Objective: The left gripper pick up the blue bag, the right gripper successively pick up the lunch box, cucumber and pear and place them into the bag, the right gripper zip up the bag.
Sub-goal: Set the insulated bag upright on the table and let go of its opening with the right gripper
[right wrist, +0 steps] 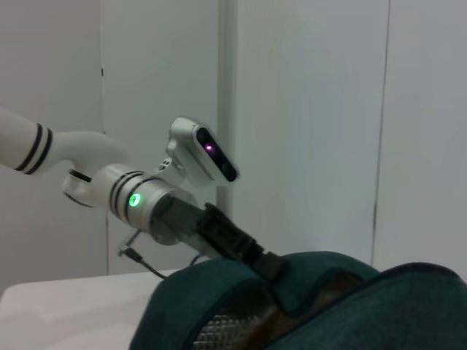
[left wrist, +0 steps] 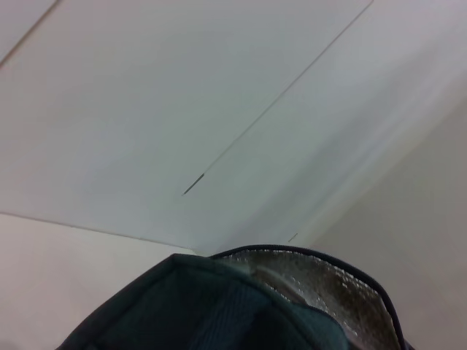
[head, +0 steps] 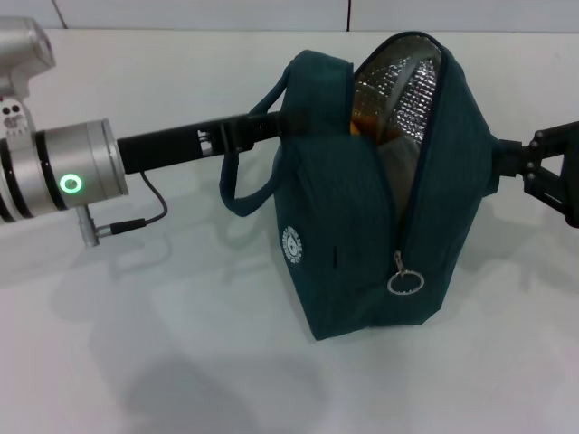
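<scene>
On the white table (head: 136, 362), the blue bag (head: 362, 217) stands upright mid-table, long axis vertical, mouth up and unzipped (silver lining showing). The left gripper (head: 271, 127) seems clamped on its top edge; the right gripper (head: 534, 176) is clamped on the bag's right side.

The robot's left arm reaches in level from the left of the head view, its silver cylindrical wrist lit by a green ring, a thin black cable looping beneath it. The black left gripper (head: 271, 127) extends rightward, its tip closed on the rim of the dark teal fabric bag (head: 335, 262). From the right edge, the black linkage-fingered right gripper (head: 516, 167) meets the bag's far side; its fingers are closed on the fabric. The right wrist view shows the left arm's white, black-banded forearm.
</scene>
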`<action>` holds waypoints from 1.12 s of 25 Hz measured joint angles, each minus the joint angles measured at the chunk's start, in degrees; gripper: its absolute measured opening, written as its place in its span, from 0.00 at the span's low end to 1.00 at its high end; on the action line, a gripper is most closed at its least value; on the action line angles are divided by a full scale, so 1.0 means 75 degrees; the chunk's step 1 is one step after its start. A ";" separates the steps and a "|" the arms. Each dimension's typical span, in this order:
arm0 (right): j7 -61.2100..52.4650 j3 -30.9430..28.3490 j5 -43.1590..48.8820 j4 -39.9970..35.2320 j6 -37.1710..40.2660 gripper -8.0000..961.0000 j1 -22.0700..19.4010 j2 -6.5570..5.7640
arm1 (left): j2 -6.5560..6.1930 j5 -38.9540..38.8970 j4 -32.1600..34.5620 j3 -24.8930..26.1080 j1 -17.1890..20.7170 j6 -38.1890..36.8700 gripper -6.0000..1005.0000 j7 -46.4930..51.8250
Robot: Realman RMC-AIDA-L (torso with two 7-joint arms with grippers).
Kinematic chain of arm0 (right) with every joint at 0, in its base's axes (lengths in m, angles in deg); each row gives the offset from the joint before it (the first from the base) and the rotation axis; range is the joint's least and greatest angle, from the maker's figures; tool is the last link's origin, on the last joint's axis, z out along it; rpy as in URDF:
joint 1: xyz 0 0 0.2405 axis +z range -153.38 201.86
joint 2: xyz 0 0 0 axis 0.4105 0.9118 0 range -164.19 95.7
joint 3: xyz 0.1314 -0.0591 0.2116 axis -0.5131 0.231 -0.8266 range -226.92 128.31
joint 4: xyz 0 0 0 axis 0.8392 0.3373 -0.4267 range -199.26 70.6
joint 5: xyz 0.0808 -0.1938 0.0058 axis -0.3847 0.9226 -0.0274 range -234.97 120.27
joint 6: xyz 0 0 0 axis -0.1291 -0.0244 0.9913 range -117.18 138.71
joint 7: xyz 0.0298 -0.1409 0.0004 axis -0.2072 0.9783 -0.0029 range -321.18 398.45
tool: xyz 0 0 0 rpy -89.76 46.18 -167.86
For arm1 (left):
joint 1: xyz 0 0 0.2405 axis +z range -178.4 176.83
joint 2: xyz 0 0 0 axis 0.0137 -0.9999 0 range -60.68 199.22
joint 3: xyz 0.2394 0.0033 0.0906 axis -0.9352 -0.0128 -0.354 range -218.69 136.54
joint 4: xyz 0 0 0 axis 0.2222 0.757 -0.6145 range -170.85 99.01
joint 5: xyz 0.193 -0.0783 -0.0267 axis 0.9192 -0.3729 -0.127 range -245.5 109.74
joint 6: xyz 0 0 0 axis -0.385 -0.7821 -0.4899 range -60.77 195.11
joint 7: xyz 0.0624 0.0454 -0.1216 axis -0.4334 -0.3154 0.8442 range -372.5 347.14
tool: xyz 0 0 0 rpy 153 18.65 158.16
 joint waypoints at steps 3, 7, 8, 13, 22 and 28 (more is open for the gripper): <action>0.0042 -0.0021 0.0003 0.0035 -0.0124 0.06 0.0004 -0.0042 | -0.0003 -0.0002 -0.0123 0.0005 0.0039 0.0012 0.05 -0.0114; 0.0048 -0.0039 0.0007 0.0048 -0.0143 0.06 0.0007 -0.0091 | -0.0002 -0.0003 -0.0275 0.0007 0.0048 0.0017 0.05 -0.0252; 0.0048 -0.0038 0.0007 0.0050 -0.0144 0.06 0.0007 -0.0093 | 0.0003 -0.0003 -0.0309 0.0006 0.0050 0.0020 0.05 -0.0295; 0.0085 0.0021 0.0007 0.0158 -0.0105 0.06 0.0009 -0.0096 | 0.0007 -0.0003 -0.0490 0.0006 0.0065 0.0030 0.06 -0.0406; 0.0200 0.0017 0.0007 0.0334 -0.0083 0.06 0.0004 -0.0044 | -0.0019 -0.0009 -0.0508 0.0008 0.0133 0.0107 0.06 -0.0430; 0.0203 0.0000 0.0007 0.0346 -0.0082 0.06 0.0011 -0.0022 | -0.0023 -0.0009 -0.0512 0.0095 0.0160 0.0107 0.06 -0.0405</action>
